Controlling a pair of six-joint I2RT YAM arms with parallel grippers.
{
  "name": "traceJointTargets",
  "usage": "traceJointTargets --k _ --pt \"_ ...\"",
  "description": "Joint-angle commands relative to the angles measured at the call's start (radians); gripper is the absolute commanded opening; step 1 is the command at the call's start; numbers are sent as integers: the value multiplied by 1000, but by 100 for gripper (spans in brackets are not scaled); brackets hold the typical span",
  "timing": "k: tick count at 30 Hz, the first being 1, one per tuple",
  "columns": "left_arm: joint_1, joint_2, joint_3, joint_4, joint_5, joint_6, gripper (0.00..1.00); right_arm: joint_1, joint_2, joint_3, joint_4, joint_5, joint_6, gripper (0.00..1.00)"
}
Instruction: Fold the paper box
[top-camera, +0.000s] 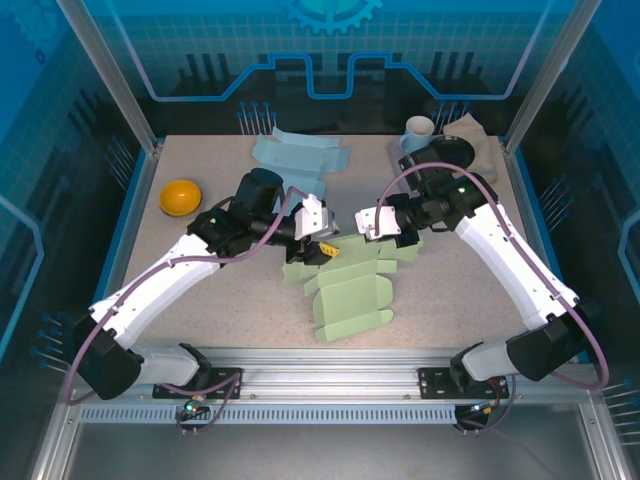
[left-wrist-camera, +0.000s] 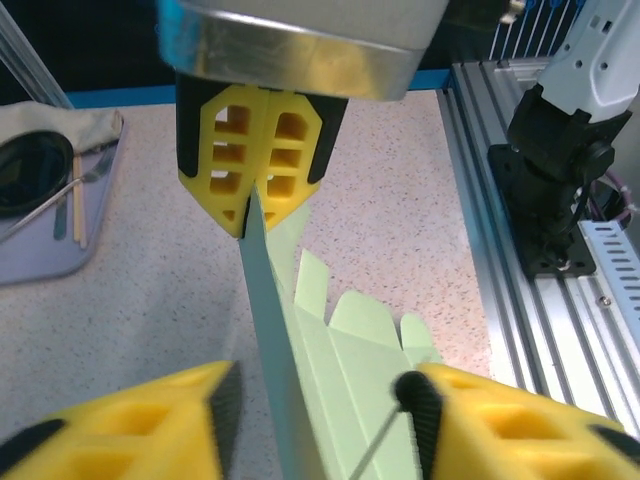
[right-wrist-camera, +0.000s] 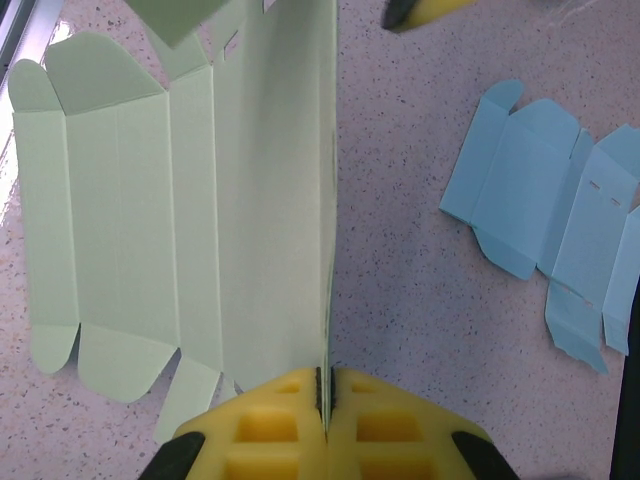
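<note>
Green paper box is held up mid-table between the arms. Its creases run roughly left-right along the line between the two grippers. The far panel stands upright on edge and the rest slopes down toward the near edge, tuck flaps at both ends. Right fingers are closed, pinching the upright panel's end. Left fingers are apart, straddling that panel. Tray at far right holds a dark dish and chopsticks. White cup stands beside it, and an orange bowl is at left.

Bright even light, faint shadows, wrist foregrounds blurred (top view sharp)
</note>
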Motion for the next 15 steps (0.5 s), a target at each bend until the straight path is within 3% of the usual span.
traceJointTargets --k 1,3,8,15 --pt "-4 11 -17 56 -6 6 34 22 -9 5 -20 -75 14 0" --pt "-6 8 -21 60 -8 2 21 22 -12 6 -19 -76 14 0" --pt "-9 -10 -47 90 -39 -10 0 22 -8 9 -25 -81 20 0" --pt "-7 -38 -101 140 -65 -19 0 22 6 27 -27 -82 30 0"
